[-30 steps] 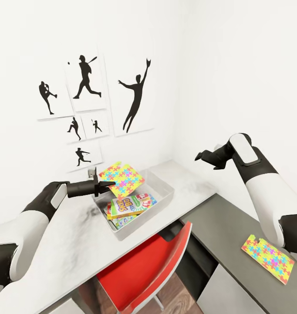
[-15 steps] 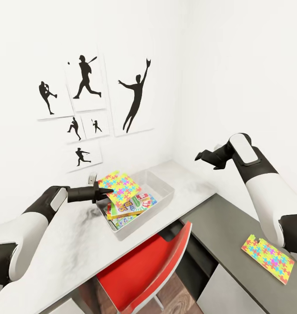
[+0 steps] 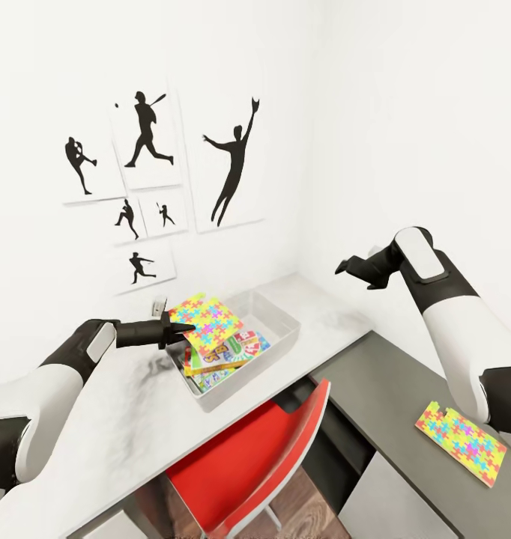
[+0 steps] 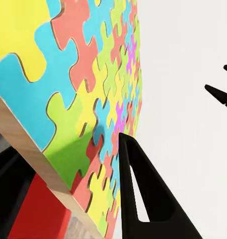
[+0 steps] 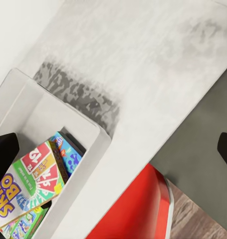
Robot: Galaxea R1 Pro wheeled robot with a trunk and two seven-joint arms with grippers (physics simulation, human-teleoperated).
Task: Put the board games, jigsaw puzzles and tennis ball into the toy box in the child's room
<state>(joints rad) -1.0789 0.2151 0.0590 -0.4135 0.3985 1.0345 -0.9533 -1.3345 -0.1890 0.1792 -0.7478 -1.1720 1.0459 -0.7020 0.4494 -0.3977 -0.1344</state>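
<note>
— Left gripper (image 3: 186, 328) clamping a jigsaw puzzle (image 3: 206, 323) by its edge, holding it tilted just above the toy box (image 3: 279, 323); hiding part of the stack underneath.
— Reading anything below?
— "Skip-Bo" on the top board game (image 5: 24, 186); lower lettering staying too small.
— Right gripper (image 3: 348, 266)?
— Hovering well apart, over the table (image 3: 128, 415), fingers spread, holding nothing. Second puzzle (image 3: 460, 443) lying farther off on the dark section, partly cut by the arm.

puzzle (image 3: 206, 321) tilted over toy box (image 3: 282, 326)
</note>
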